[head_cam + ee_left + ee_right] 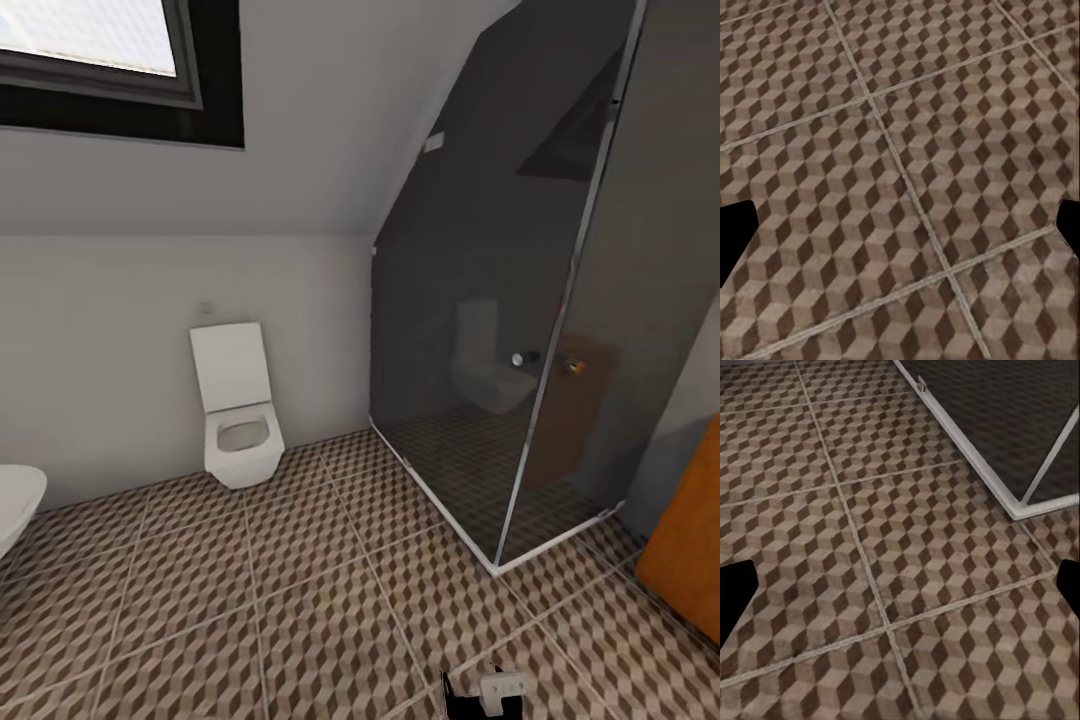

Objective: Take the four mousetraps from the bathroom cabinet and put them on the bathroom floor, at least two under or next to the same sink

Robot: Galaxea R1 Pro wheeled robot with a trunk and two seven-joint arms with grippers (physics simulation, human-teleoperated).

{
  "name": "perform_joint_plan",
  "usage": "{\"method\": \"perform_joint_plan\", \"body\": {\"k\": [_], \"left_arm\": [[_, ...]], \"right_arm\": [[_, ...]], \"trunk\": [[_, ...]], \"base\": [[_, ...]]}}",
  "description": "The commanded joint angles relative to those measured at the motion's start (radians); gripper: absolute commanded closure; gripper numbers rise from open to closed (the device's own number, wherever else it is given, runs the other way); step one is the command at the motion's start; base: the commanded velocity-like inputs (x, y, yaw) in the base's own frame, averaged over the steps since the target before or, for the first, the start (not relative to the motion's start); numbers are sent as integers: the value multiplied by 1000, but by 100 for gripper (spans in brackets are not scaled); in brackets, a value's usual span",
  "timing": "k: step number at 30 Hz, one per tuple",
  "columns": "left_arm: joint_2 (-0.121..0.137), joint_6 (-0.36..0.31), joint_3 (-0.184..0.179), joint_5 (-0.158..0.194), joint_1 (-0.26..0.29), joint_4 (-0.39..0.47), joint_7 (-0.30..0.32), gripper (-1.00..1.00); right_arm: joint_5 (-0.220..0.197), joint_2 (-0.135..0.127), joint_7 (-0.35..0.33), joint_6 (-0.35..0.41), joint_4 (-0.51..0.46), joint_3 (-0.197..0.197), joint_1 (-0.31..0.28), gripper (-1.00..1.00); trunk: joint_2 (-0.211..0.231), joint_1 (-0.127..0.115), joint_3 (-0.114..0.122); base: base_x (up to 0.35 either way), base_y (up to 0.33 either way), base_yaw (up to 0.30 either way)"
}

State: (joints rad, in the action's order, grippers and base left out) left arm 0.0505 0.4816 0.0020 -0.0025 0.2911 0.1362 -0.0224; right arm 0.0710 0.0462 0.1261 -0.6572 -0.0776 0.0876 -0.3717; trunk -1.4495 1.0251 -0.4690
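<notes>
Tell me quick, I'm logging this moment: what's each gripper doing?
Left gripper: open, holding nothing, over the bathroom floor.
Right gripper: open, holding nothing, over floor near the shower base.

light: we see soft, even daylight from the window (90, 40) | shadows: faint | shower glass (480, 330): dim reflections | wrist views: slightly blurred

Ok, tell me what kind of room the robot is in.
A bathroom, almost certainly. A white toilet stands against the far wall, a glass shower enclosure fills the corner, and part of a white basin shows at the left edge, over cube-patterned floor tiles.
</notes>
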Motion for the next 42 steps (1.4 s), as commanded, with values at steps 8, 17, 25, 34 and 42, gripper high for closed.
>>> {"method": "perform_joint_plan", "body": {"k": [8,17,25,34,42], "left_arm": [[0,3,-1,-1,0,-13,-2,-100],[0,3,0,-1,0,-16,-2,-100],[0,3,0,-1,0,-18,-2,-100],[0,3,-1,-1,0,-21,-2,-100],[0,4,-1,-1,0,-23,-2,-100]], "right_arm": [[7,1,10,-1,2,6,-1,-100],[7,1,10,-1,2,6,-1,-100],[7,1,10,-1,2,6,-1,-100],[7,1,10,-1,2,6,-1,-100],[7,0,10,-1,2,6,-1,-100]], "trunk": [[-1,0,-1],[-1,0,-1],[-1,0,-1],[-1,0,-1],[-1,0,-1]], "base": [[0,0,-289],[0,0,-291],[0,0,-291],[0,0,-291],[0,0,-291]]}}
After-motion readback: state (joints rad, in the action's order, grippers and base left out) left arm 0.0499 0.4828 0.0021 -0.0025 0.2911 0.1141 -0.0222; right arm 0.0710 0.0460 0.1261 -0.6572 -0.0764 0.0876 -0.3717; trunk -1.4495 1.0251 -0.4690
